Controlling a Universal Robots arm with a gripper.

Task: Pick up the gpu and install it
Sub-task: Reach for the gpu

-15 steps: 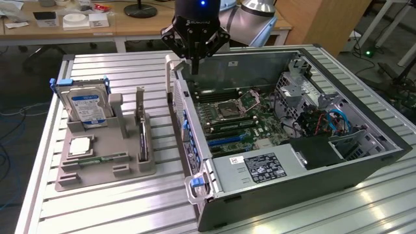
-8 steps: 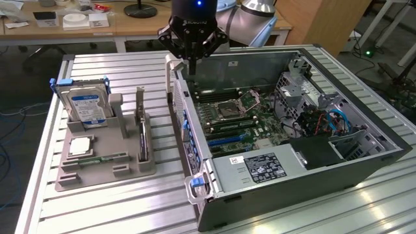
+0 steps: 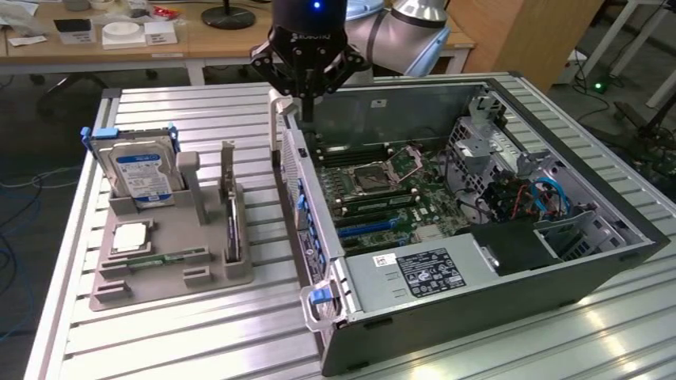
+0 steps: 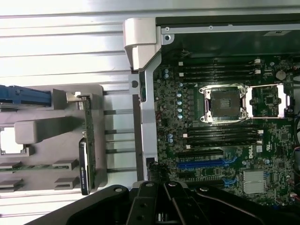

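The gripper point(image 3: 309, 111) hangs with its fingers point(image 3: 309, 101) clenched together and nothing between them, above the far end of the open computer case's point(image 3: 591, 261) wall on the exterior view's left. It touches neither the case nor any part.

Just below and to the exterior view's right of it lies the motherboard point(image 3: 391, 198), flat in the case, with the open CPU socket point(image 3: 372, 172) towards the far side and a blue expansion slot point(image 3: 365, 226) nearer. The power supply point(image 3: 423, 269) sits at the near end of the case, its label facing up. Blue cables point(image 3: 555, 198) run through the drive bay on the exterior view's right.

The gpu point(image 3: 229, 210) stands on its long edge in a grey holder point(image 3: 158, 293) on the slatted metal table point(image 3: 190, 340), to the exterior view's left of the case and well apart from the gripper. It is upright in the holder's slot closest to the case, its silvery bracket end at the far end. In the wrist view its green board edge point(image 4: 87, 136) shows running alongside the case wall.

Further to the exterior view's left in the same holder, a hard drive point(image 3: 142, 170) with a blue-white label stands upright at the far end, a processor chip point(image 3: 129, 236) lies flat nearer, and a narrow green memory stick point(image 3: 169, 257) lies beside that.
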